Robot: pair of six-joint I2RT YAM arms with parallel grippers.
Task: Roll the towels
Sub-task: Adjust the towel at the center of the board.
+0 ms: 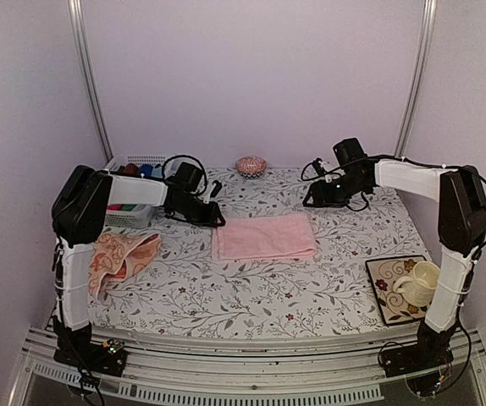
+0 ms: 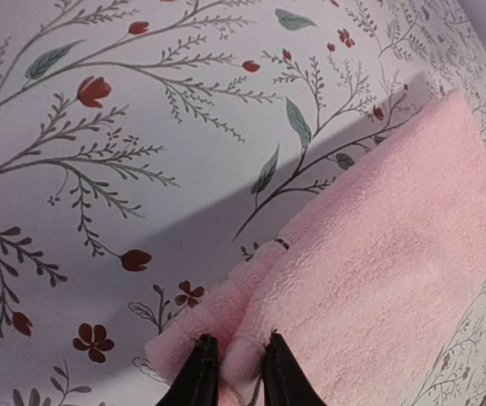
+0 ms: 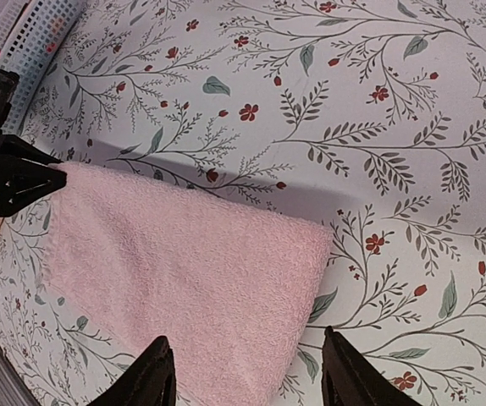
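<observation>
Top external view had the left gripper [image 2: 239,376] pinched nearly closed on a corner of the pink towel [image 2: 378,271], the right gripper [image 3: 247,381] spread and empty by that towel's opposite end, and the peach patterned towel [image 1: 123,256] crumpled well left of it.

Top external: high behind near edge, looking down across table [image 1: 251,296], far. Both wrist views: close, angled down; all share pink towel [image 1: 264,236].

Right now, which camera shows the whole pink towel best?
Top external: the pink towel lies whole in frame. Left wrist shows much of it but cuts it off at the bottom; right wrist cuts off one side.
</observation>
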